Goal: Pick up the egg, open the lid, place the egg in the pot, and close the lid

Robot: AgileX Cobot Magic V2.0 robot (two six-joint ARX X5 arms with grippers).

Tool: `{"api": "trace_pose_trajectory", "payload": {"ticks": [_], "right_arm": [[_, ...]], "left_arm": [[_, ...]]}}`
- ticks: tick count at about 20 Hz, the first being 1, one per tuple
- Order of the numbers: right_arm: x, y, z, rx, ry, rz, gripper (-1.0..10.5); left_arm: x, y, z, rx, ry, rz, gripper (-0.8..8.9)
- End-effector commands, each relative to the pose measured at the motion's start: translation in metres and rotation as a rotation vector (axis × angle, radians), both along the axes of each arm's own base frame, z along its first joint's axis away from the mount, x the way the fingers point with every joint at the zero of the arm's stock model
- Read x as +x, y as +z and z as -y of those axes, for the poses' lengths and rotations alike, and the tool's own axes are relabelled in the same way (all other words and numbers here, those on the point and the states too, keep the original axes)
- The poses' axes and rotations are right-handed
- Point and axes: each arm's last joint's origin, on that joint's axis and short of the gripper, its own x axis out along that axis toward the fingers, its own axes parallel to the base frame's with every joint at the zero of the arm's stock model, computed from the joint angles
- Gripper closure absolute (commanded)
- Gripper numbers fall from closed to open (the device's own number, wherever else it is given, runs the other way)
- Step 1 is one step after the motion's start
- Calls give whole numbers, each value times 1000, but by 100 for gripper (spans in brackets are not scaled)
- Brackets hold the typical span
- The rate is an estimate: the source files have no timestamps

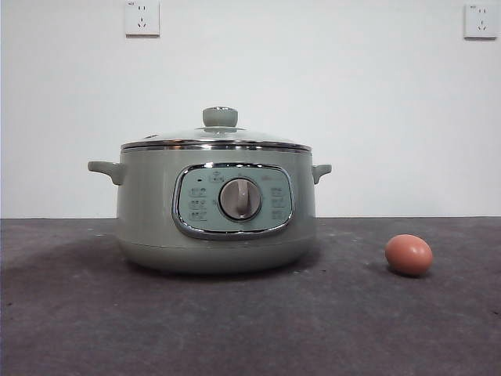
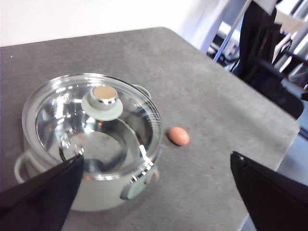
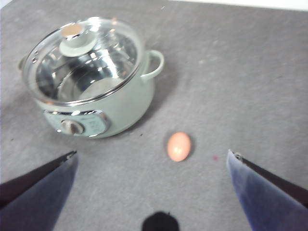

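One pot (image 1: 216, 207) on the grey table (image 1: 78, 329), lid (image 1: 216, 139) seated on its rim; thru the glass only bare steel shows inside. Egg (image 1: 409, 254) lies on the table beside the pot, near but apart. Left gripper (image 2: 159, 192) & right gripper (image 3: 151, 178) both hang above w/ jaws spread wide, holding nothing.
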Motion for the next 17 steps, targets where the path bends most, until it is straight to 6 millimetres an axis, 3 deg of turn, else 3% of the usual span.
{"api": "trace_pose_trajectory", "payload": {"ticks": [1,6,11,17], "right_arm": [[3,0,-1,0,5,-2,224],[11,-3,-2,0,12,-32,224],[14,-4,-2,-2,11,-49,225],[18,-6,-3,-5,11,-65,226]], "left_arm": [[25,4,16,71,-33,14,154],[96,4,65,227,-50,1,154],[156,-16,108,316,-70,-37,154],[194,-56,129,400,-46,-84,154]]}}
